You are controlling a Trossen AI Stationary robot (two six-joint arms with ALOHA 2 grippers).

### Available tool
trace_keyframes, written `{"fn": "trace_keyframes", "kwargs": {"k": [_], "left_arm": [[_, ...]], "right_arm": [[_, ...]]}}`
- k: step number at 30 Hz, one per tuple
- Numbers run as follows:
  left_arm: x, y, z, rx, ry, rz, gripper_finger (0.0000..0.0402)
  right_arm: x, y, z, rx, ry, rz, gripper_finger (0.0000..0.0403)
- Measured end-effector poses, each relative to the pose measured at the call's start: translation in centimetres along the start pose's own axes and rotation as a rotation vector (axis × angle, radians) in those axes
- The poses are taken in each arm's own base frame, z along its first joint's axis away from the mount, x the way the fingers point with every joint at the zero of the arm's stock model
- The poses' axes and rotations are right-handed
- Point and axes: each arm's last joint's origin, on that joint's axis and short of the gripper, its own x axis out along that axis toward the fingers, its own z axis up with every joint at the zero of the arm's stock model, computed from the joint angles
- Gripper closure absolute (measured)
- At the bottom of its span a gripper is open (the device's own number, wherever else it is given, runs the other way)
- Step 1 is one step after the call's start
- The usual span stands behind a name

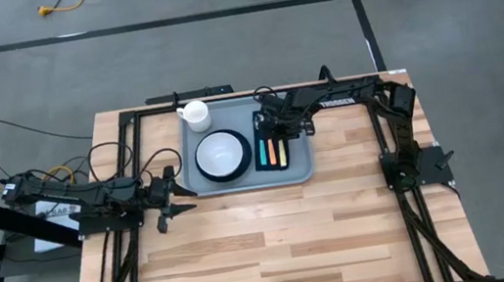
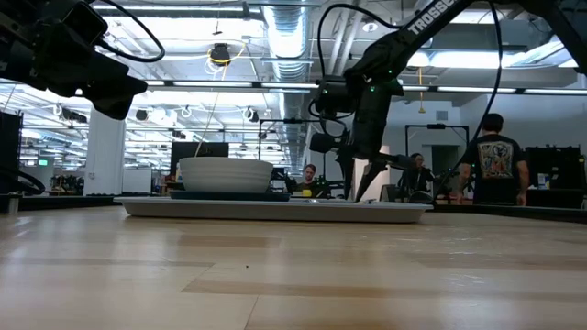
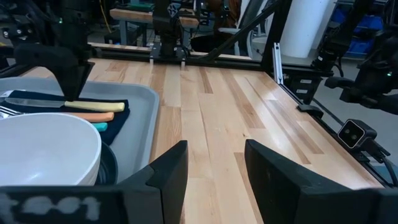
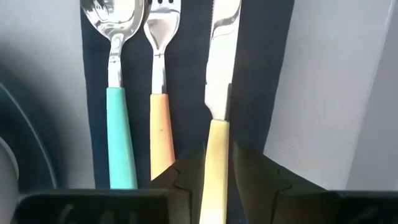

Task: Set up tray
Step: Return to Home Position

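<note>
Grey-blue tray (image 1: 302,162) at far middle of table (image 1: 249,260), loaded: cup (image 1: 195,115), bowl (image 1: 222,151), napkin (image 4: 255,74) bearing spoon (image 4: 118,137), fork (image 4: 160,124), knife (image 4: 217,93). Setting looks complete. Right hand (image 1: 280,127) hangs over knife, fingers parted. Left hand (image 1: 166,215) beside tray, open, empty. Remaining: arms home.

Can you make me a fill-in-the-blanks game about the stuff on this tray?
1. The right gripper hangs over the yellow-handled ___.
2. The fork beside the spoon has an ___ handle.
3. Spoon and fork lie on a dark blue ___.
4. The left gripper waits off the tray, above the wooden ___.
Missing words: knife, orange, napkin, table.
</note>
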Motion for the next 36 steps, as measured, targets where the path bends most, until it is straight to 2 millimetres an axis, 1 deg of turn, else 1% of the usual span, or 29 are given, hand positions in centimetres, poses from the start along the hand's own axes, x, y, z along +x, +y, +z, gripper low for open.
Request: {"fn": "trace_keyframes", "kwargs": {"k": [4, 7, 8, 10, 11, 14, 16, 18, 21, 23, 25, 28, 31, 34, 36], "left_arm": [[0.0, 0.0, 0.0, 0.000, 0.001, 0.000, 0.0254], [0.0, 0.0, 0.0, 0.000, 0.001, 0.000, 0.0254], [0.0, 0.0, 0.0, 0.004, 0.001, 0.000, 0.0254], [0.0, 0.0, 0.0, 0.012, -0.001, 0.000, 0.0254], [0.0, 0.0, 0.0, 0.012, -0.004, 0.000, 0.0254], [0.0, 0.0, 0.1, 0.012, -0.011, -0.005, 0.0254], [0.0, 0.0, 0.0, 0.007, 0.003, -0.016, 0.0254], [-0.1, 0.0, -0.1, -0.011, 0.010, -0.007, 0.0254], [-0.3, 0.2, 0.1, -0.044, -0.019, 0.051, 0.0254], [-0.6, 0.3, 0.1, -0.052, -0.029, 0.083, 0.0254], [-0.9, 0.3, 0.3, -0.063, -0.059, 0.103, 0.0254], [-1.5, 0.3, 0.8, -0.068, -0.127, 0.095, 0.0254], [-2.2, 0.3, 1.1, -0.063, -0.176, 0.073, 0.0254], [-2.7, 0.5, 0.2, -0.073, -0.112, 0.124, 0.0254], [-2.8, 0.7, -0.1, -0.133, -0.072, 0.178, 0.0254]], "right_arm": [[0.0, 0.0, 0.0, -0.005, 0.000, 0.000, 0.0323], [-0.1, 0.0, 0.1, -0.047, 0.009, 0.015, 0.0322], [-0.4, -0.1, 0.2, -0.065, 0.025, 0.026, 0.0322], [-1.6, 0.1, 0.4, -0.102, 0.027, 0.059, 0.0322], [-2.5, 0.3, 0.4, -0.129, 0.008, 0.086, 0.0322], [-5.8, 0.9, 0.1, -0.252, -0.074, 0.153, 0.0322], [-8.1, 1.1, -0.6, -0.353, -0.118, 0.203, 0.0322], [-10.6, 1.1, -1.5, -0.418, -0.157, 0.260, 0.0321], [-13.9, 0.9, -3.5, -0.537, -0.208, 0.331, 0.0321], [-15.8, 0.7, -5.1, -0.637, -0.227, 0.361, 0.0321], [-17.1, 0.3, -6.7, -0.739, -0.233, 0.374, 0.0321], [-18.6, -0.4, -8.7, -0.807, -0.215, 0.391, 0.0321], [-19.4, -0.7, -10.8, -0.869, -0.187, 0.402, 0.0321], [-19.4, -1.5, -13.3, -0.979, -0.115, 0.354, 0.0321], [-19.1, -1.9, -14.6, -1.034, -0.150, 0.335, 0.0321]]}}
